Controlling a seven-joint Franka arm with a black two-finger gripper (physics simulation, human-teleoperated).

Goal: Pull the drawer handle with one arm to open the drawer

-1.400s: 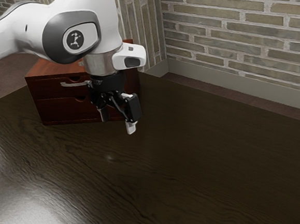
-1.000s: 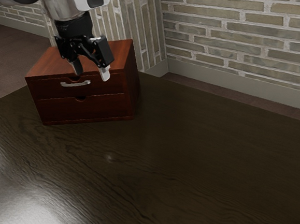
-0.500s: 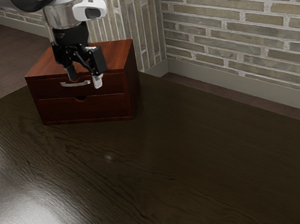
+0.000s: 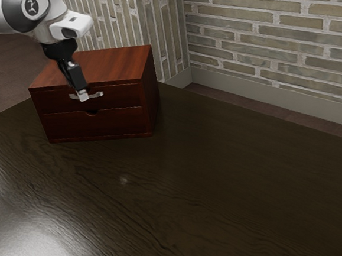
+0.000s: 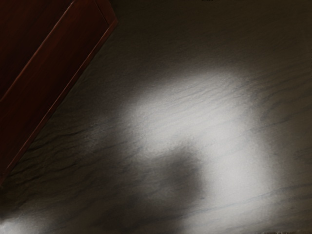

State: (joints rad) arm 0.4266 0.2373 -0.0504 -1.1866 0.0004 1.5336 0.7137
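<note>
A small red-brown wooden cabinet [image 4: 102,93] with two drawers stands at the back left of the dark table. Both drawer fronts sit flush with its face. The upper drawer [image 4: 117,94] carries a silver bar handle [image 4: 90,94]; the lower drawer [image 4: 94,122] shows just a small notch. My gripper [image 4: 83,96] reaches down from the exterior view's upper left, slanted and seen edge-on, its white tip right at the handle's left part. In the wrist view a corner of the cabinet [image 5: 44,63] lies beside the hand, with the glossy table [image 5: 195,146] under it.
The dark wooden table [image 4: 201,190] stretches wide toward the exterior view's right and front. A brick wall [image 4: 273,35] runs behind, and a brick pillar [image 4: 150,19] stands just behind the cabinet.
My hand has turned to an edge-on pose and come down and left, from above the cabinet's front edge to the upper drawer's handle. The drawers have not moved.
</note>
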